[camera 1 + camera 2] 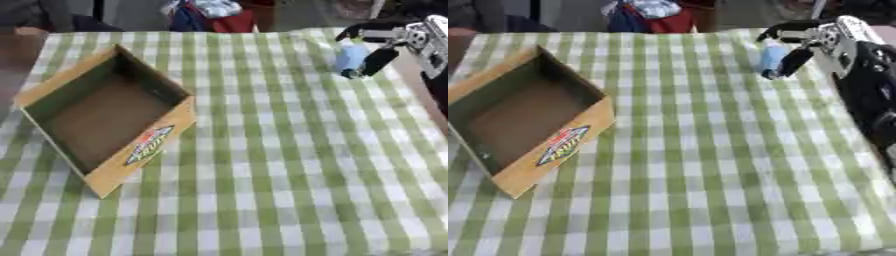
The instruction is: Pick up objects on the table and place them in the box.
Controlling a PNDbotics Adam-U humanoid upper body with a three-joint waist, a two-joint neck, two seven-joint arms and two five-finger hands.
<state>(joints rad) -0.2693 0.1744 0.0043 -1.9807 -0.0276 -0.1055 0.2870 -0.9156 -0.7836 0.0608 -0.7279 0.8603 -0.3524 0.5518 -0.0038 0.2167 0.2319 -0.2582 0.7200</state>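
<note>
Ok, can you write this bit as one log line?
right hand: open around blue bottle | box: empty | left hand: not seen

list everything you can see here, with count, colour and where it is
box: one, orange-brown cardboard with a colourful label on its near wall, open top, nothing seen inside, left side of the table
bottle: one, light blue, far right of the table, between the fingers of the right hand
tablecloth: one, green and white check, covering the table
red and blue things: a heap past the far edge of the table, too unclear to name
right hand: one, black and silver, comes in from the upper right, fingers open around the bottle
left hand: not in view
</note>
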